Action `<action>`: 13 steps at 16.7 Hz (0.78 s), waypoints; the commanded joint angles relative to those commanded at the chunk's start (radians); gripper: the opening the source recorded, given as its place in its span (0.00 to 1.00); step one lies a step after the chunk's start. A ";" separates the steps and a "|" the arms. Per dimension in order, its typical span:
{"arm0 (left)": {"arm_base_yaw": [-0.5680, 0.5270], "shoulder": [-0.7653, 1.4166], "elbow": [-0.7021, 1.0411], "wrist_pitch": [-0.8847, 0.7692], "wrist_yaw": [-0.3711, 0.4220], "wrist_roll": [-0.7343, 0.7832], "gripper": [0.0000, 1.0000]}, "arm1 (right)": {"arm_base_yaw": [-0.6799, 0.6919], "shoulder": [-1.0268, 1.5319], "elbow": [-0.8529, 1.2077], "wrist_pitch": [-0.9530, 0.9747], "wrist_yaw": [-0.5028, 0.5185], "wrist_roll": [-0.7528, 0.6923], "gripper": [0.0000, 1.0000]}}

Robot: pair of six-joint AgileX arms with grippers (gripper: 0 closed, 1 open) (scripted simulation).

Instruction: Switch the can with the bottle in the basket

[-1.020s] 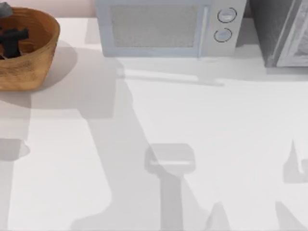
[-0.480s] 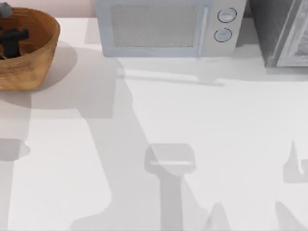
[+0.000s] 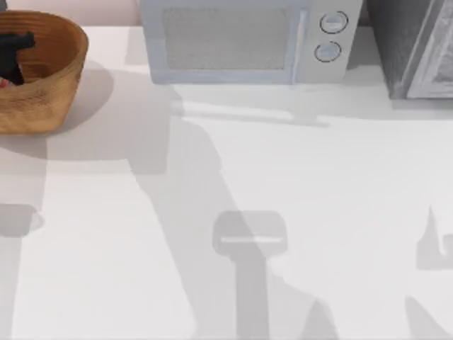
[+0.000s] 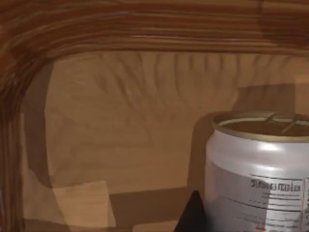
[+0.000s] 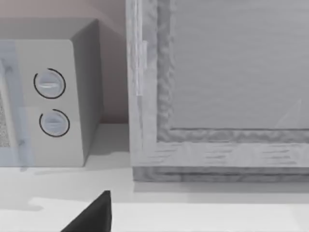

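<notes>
The left gripper hangs inside the basket at the counter's far left corner. The can stands upright on the basket floor, just beside one dark fingertip. I cannot tell how wide the fingers are. The right arm stays parked near the microwave.

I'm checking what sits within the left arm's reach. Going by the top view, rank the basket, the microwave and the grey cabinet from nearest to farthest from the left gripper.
The left gripper is down inside the basket at the table's far left.
1. Basket: around the gripper, far left corner.
2. Microwave: along the back edge, middle.
3. Grey cabinet: back right corner.
</notes>
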 joint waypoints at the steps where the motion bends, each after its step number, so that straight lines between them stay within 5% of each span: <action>1: 0.000 -0.061 -0.056 0.031 -0.010 -0.008 0.00 | 0.000 0.000 0.000 0.000 0.000 0.000 1.00; 13: -0.077 -1.304 -1.135 0.627 -0.162 -0.063 0.00 | 0.000 0.000 0.000 0.000 0.000 0.000 1.00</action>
